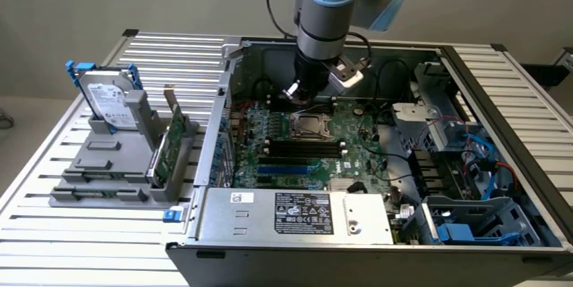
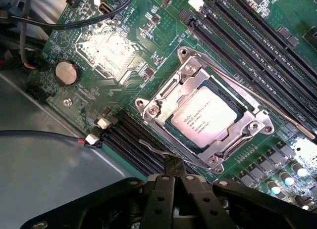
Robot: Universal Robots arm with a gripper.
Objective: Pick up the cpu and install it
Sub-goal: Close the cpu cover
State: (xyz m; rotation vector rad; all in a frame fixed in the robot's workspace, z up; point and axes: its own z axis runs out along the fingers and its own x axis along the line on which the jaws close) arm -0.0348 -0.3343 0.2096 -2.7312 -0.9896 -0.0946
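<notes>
The cpu [image 2: 203, 121] already sits in the socket frame [image 2: 159, 101], so installing looks near done; the end effector [image 2: 174, 170], closed and empty, hovers by the thin lever [image 2: 151, 146] (touching or not, unclear). Any further move needs care around that lever

One cpu [image 2: 202, 121], one socket frame [image 2: 195, 73], one hard drive [image 1: 109, 102], one coin battery [image 2: 66, 73].

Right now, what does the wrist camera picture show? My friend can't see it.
A silvery cpu sits inside a metal socket frame on a green motherboard. The black gripper is shut, its tips close to the frame's edge. Long black memory slots run beside the frame.
</notes>
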